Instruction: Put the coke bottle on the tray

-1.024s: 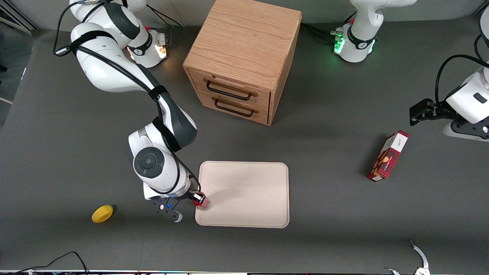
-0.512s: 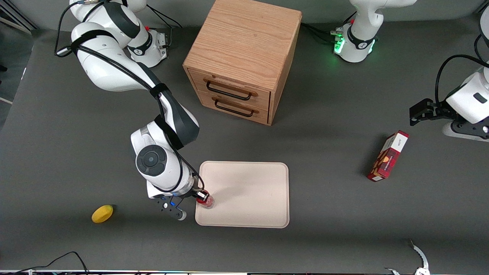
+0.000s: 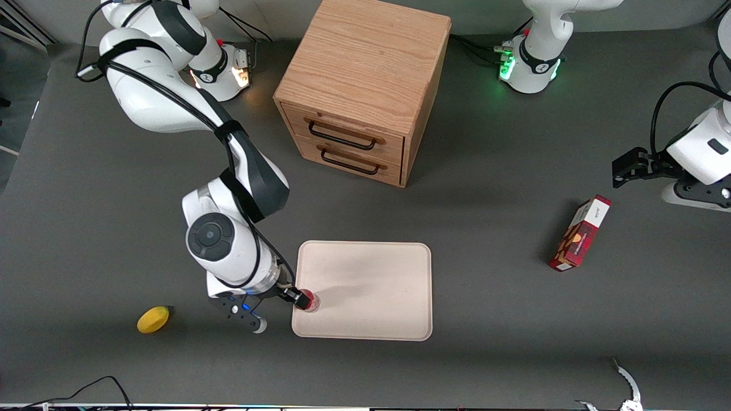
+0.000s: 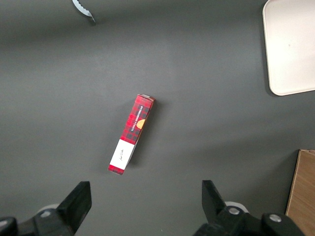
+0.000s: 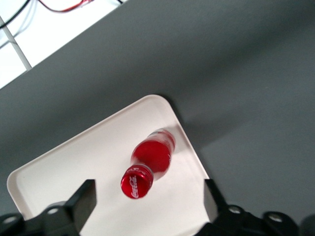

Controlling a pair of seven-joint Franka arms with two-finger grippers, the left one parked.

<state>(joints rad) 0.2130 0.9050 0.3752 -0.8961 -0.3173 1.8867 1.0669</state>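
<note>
The coke bottle is small and red with a red cap. It stands upright on the cream-white tray, in the tray's corner nearest the front camera at the working arm's end. In the right wrist view the bottle stands free on the tray. My right gripper is just above it. The gripper is open, its fingers spread wide on either side of the cap and not touching it.
A wooden two-drawer cabinet stands farther from the camera than the tray. A yellow lemon-like object lies toward the working arm's end. A red rectangular box lies toward the parked arm's end and also shows in the left wrist view.
The bottle moved slightly further onto the tray and now stands there. My wrist has drawn back a little toward the working arm's end.
</note>
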